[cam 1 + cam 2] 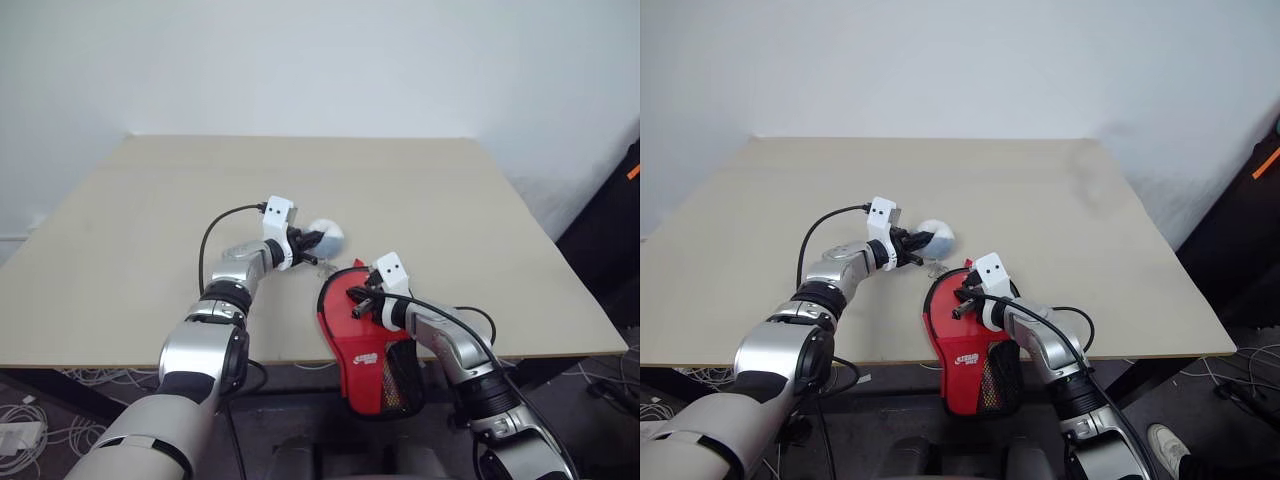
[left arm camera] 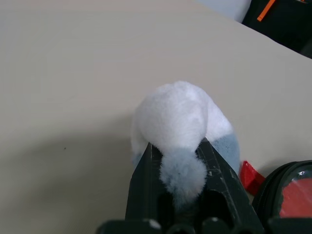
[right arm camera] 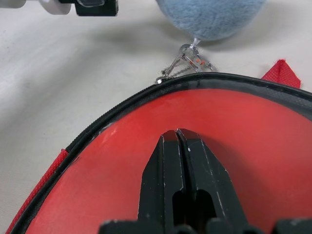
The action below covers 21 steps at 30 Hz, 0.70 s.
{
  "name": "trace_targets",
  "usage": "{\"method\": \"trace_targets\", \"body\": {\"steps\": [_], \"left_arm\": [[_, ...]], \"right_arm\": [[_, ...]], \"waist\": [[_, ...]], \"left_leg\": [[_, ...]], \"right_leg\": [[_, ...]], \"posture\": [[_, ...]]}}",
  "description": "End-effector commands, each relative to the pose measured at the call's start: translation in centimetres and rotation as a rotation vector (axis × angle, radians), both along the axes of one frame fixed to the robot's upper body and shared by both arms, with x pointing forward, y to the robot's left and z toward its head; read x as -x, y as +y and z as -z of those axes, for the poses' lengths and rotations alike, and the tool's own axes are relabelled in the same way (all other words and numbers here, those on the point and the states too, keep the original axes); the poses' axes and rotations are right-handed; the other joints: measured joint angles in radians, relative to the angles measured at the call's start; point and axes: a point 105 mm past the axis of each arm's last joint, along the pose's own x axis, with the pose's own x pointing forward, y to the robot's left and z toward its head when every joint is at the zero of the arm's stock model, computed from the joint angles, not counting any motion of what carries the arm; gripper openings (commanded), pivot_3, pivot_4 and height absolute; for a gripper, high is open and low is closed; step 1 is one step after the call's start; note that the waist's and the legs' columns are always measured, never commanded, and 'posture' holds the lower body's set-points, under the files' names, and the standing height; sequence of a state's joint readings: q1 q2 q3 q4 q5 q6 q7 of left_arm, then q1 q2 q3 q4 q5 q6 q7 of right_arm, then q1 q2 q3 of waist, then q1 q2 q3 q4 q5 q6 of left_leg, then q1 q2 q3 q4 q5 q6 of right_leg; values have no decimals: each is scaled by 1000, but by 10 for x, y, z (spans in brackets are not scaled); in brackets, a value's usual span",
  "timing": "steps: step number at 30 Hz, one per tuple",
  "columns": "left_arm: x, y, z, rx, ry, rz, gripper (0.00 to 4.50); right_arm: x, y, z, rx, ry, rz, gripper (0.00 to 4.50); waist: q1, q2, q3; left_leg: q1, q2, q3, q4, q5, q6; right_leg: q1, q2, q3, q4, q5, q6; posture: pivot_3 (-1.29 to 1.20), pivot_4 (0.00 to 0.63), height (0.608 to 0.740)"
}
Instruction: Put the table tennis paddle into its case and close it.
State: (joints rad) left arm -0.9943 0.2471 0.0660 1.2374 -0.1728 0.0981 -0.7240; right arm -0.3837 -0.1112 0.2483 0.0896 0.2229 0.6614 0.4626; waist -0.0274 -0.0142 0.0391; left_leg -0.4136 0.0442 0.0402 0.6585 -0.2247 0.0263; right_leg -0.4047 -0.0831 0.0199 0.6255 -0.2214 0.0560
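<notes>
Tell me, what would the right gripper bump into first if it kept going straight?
Probably the case's red top; the shut right gripper already seems pressed on it, though depth is unclear.

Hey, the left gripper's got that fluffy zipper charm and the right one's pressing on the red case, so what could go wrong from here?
1. The left gripper pinches only the plush charm, which joins the zipper by a thin metal chain; a hard pull might strain the chain or slip off the fluff.
2. The case hangs over the table's near edge; if the shut right gripper lifts, it may slide off.
</notes>
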Motion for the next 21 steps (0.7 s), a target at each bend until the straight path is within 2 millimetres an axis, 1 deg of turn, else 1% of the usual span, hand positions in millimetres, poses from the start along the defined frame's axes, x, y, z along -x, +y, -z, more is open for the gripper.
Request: {"method": "trace_targets", "body": {"steps": [1, 6, 17, 21], "left_arm": [[-13, -8, -32, 12, -96, -8, 85], [-17, -17, -35, -9, -101, -24, 85], [-27, -48, -63, -18, -171, -43, 85], [-24, -68, -70, -14, -196, 8, 85]], "right_arm": [[9, 1, 16, 26, 68, -14, 0], [9, 2, 15, 25, 70, -17, 0], [11, 4, 15, 25, 72, -28, 0], [11, 4, 15, 26, 71, -27, 0]], "waist": [[0, 0, 0], [0, 0, 0], [0, 0, 0], [0, 0, 0]], "left_leg": [[0, 0, 0, 0, 0, 0], [0, 0, 0, 0, 0, 0], [0, 0, 0, 0, 0, 0], [-1, 0, 0, 0, 0, 0]], "right_leg": [[0, 0, 0, 0, 0, 0], [0, 0, 0, 0, 0, 0], [0, 0, 0, 0, 0, 1], [0, 0, 0, 0, 0, 1]], "posture": [[0, 0, 740], [0, 0, 740], [0, 0, 740], [0, 0, 740]]}}
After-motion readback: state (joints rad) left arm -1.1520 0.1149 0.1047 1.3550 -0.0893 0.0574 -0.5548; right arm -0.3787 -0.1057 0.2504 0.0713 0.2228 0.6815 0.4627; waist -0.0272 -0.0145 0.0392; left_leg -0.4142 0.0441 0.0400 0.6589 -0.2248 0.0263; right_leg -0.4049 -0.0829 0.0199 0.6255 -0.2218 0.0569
